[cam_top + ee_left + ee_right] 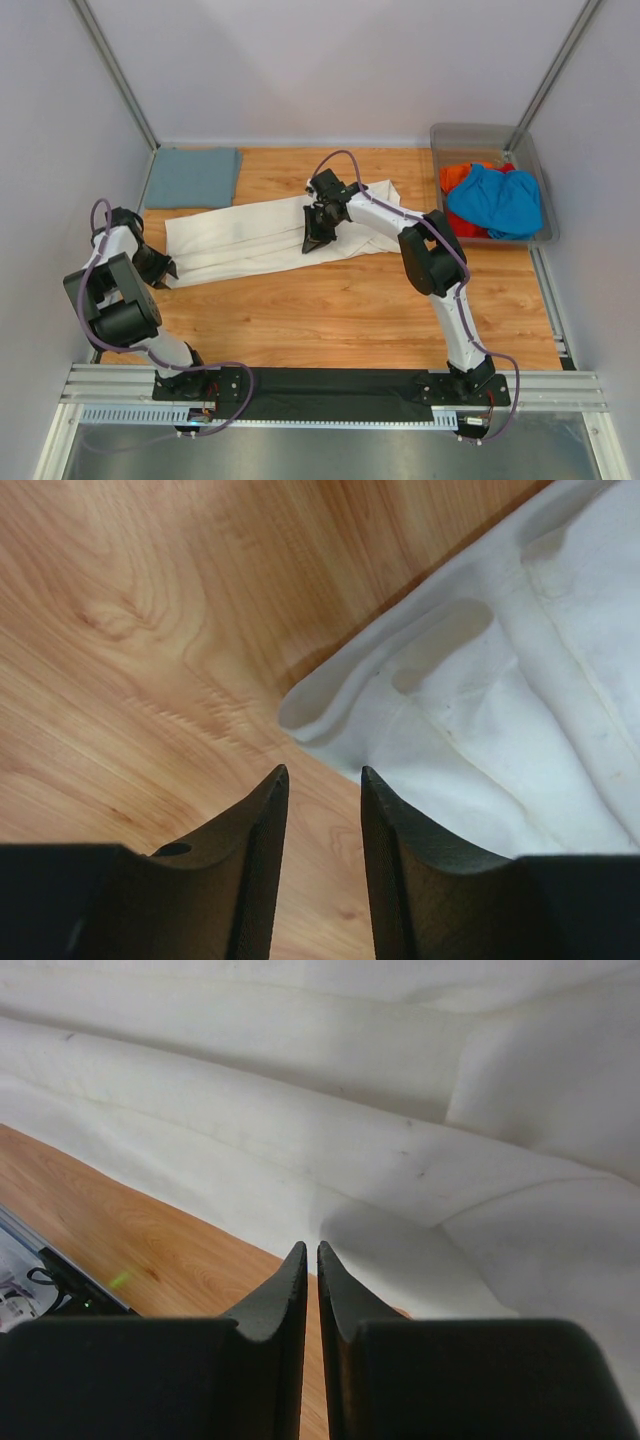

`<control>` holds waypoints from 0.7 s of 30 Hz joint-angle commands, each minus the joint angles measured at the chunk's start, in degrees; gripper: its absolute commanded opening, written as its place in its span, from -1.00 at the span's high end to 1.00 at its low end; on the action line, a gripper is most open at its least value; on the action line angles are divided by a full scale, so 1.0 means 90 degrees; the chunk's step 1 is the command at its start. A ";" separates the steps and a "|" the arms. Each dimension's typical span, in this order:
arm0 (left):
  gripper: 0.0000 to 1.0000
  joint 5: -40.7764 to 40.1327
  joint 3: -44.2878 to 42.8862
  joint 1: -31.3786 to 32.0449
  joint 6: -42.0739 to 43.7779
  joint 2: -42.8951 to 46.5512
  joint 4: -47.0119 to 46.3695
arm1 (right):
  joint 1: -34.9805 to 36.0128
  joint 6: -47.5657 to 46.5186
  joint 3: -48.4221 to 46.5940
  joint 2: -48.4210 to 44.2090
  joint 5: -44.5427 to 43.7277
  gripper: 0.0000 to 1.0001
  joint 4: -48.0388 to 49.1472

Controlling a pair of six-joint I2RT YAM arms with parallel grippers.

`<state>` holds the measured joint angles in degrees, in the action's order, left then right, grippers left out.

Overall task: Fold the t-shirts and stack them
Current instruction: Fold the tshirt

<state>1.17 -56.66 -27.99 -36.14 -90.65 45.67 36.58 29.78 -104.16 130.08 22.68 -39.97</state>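
Cream-white cloth, a shirt (250, 235) gathered into a long band, lies across the far half of the wooden table (330, 310), from its left side toward the bin (470, 133) at the far right. The left arm is folded back on itself, its gripper (165, 268) low at the band's left end. The right arm stretches far forward and to the left, its gripper (318, 235) pointing down on the band's near edge. Only the top view shows the folded grey-blue shirt (190, 177) at the far left corner, and the blue shirt (497, 200) and orange-red shirt (455, 178) in the bin. The left wrist view shows that gripper's jaws spread over bare wood, the shirt's rolled hem just ahead. The right wrist view shows its jaws nearly pressed together at the cloth's edge; whether they pinch cloth I cannot tell.
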 commanded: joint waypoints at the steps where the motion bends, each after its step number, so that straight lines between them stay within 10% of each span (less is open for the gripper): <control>1: 0.15 -0.0091 -0.0237 -0.0015 -0.0242 -0.0123 0.0043 | -0.0031 0.0002 -0.0038 -0.0293 0.0137 0.82 0.0212; 9: 0.23 -0.0110 -0.0218 -0.0005 -0.0252 -0.0289 0.0043 | -0.0080 -0.0047 -0.0038 -0.0303 0.0156 0.82 0.0212; 12: 0.65 -0.0110 -0.0169 -0.0005 -0.0213 -0.0211 0.0062 | -0.0090 -0.0047 -0.0048 -0.0293 0.0166 0.82 0.0202; 21: 1.00 -0.0394 0.0260 -0.0015 -0.0174 0.0268 0.0111 | -0.0099 0.0216 -0.0038 -0.0089 0.0390 0.84 0.0202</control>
<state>-1.26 -55.29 -27.99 -37.63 -90.41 46.00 35.86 30.22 -104.16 130.08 24.16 -39.57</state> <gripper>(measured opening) 0.003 0.084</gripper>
